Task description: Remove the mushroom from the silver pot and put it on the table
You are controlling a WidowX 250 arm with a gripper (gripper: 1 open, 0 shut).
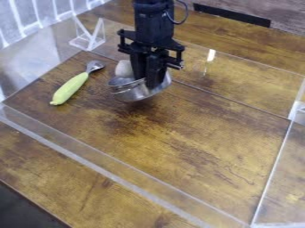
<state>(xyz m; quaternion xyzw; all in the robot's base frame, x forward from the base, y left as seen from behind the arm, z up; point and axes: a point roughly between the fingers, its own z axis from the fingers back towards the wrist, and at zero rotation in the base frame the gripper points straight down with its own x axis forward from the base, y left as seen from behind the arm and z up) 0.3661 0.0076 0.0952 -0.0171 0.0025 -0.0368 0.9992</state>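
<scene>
The silver pot [128,88] hangs from my gripper above the table [202,142] left of centre. It looks slightly tilted. My gripper [148,78] points straight down with its dark fingers reaching into the pot's mouth. A pale rounded shape [125,68] shows at the pot's far left rim beside the fingers; it may be the mushroom, though I cannot make it out for certain. The fingers stand close together, and the pot's wall and the gripper body hide what lies between them.
A metal utensil with a yellow-green handle lies to the left of the pot. Clear acrylic walls [131,174] edge the tabletop at the front, right and back.
</scene>
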